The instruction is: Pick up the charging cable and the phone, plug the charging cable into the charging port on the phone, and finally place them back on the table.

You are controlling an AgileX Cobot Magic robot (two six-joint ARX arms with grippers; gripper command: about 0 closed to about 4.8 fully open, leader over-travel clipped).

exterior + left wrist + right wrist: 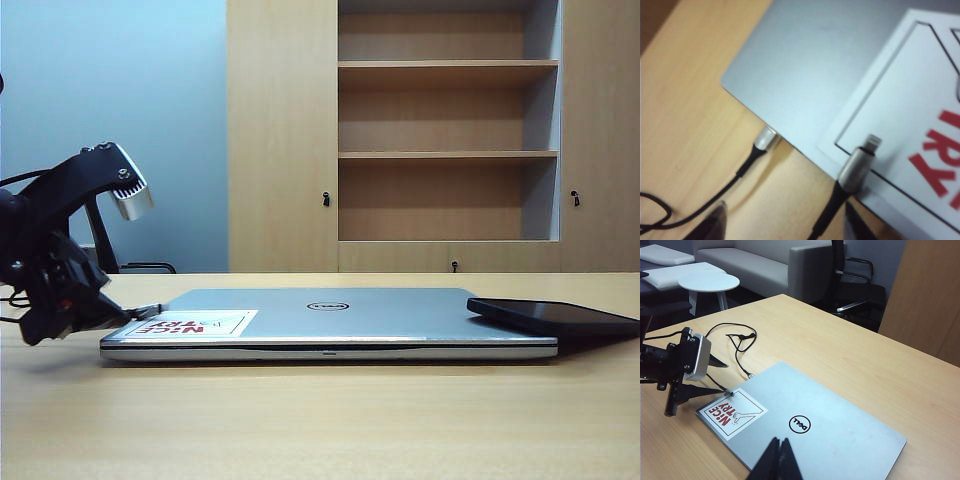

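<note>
We are holding our left gripper [125, 312] low at the laptop's [330, 325] stickered corner, its fingers [707, 225] spread wide apart and gripping nothing. Between those fingers, the charging cable's [830, 212] silver-grey plug is resting on the white sticker [910, 115] on the lid, with the black cord trailing off the lid's edge. A second metal plug on a black cord is plugged into the laptop's side near the corner, and the cord is looping away across the wood. We are keeping our right gripper [780, 460] raised above the closed laptop, fingers pressed together and empty. The phone [555, 317] is lying tilted, propped on the laptop's far right corner.
</note>
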